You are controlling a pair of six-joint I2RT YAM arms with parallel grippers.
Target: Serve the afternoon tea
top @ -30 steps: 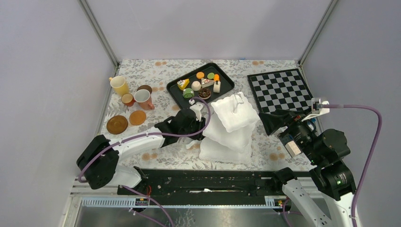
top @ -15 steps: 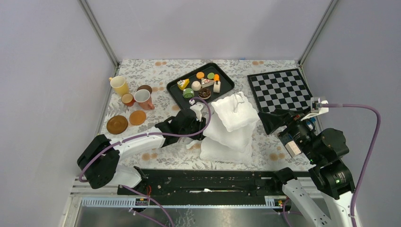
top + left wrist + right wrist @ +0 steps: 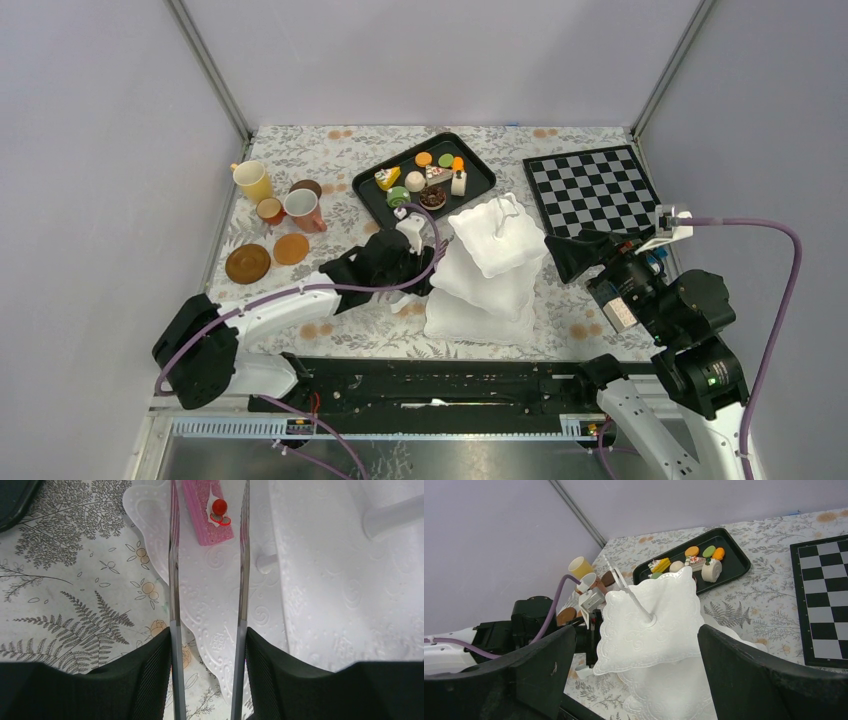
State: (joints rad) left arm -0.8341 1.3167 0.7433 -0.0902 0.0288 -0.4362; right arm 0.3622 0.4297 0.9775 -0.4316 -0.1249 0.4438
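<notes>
The pink cake (image 3: 206,510) lay near the wavy edge of the stand (image 3: 310,580), apparently on its lowest tier, with open tablecloth (image 3: 75,580) beside it. Your left gripper (image 3: 207,640) clasped the silver tongs (image 3: 172,580), blades flanking the cake without touching it.

Embossed glossy plastic stand (image 3: 325,590) — polished metal tongs (image 3: 173,580) — matt pink cake (image 3: 202,517).

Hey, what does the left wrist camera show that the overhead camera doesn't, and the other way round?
Only the left wrist view: a pink cake slice topped with a red cherry, lying on a lower tier of the stand between the two blades of the silver tongs. Only the top view: the cups, the saucers, the other cakes on the black tray, and the chessboard. Both: the white stand and the floral tablecloth.
</notes>
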